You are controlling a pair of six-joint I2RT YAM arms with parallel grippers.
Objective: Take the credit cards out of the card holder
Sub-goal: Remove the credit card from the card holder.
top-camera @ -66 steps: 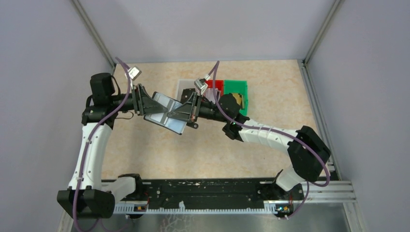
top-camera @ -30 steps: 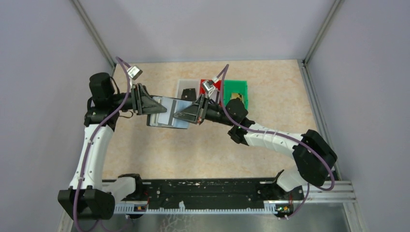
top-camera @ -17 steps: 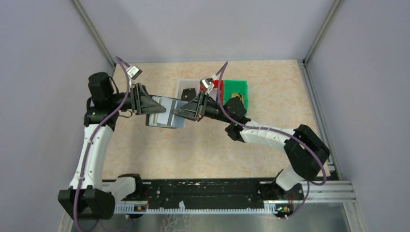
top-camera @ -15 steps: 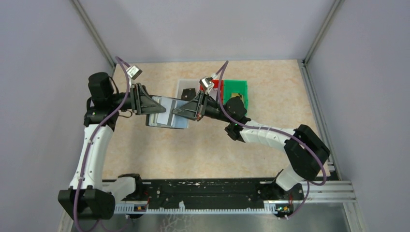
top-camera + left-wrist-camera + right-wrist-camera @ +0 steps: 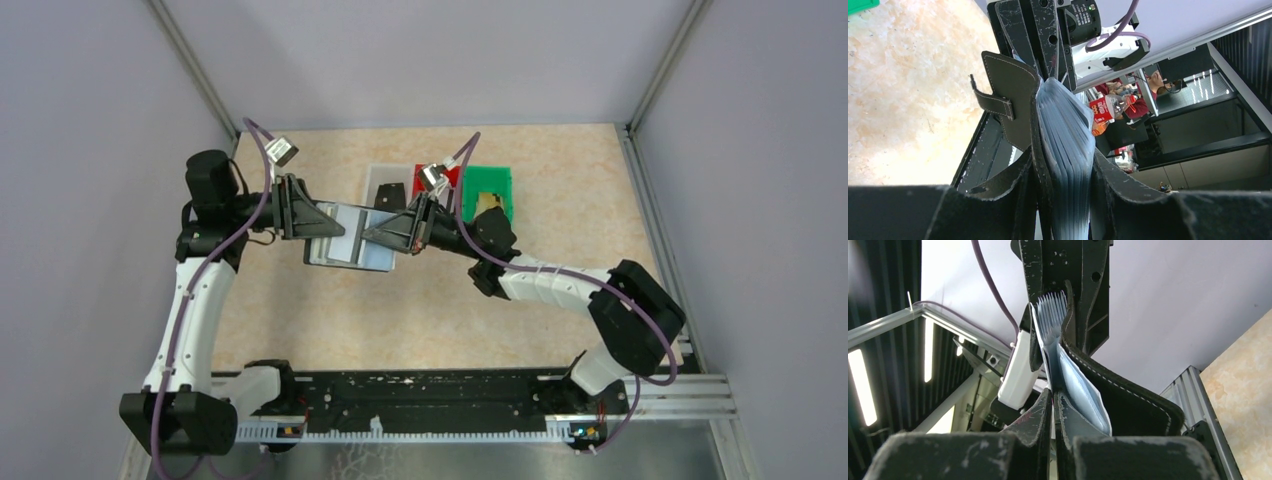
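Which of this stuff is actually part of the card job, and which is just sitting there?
Job: card holder, pinched between left gripper and right gripper.

Lying about: white bin, red bin, green bin, which has a tan item in it, maybe a card.

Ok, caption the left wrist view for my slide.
Left gripper and right gripper pinch the card holder from opposite ends, blue-grey sleeves fanned between.
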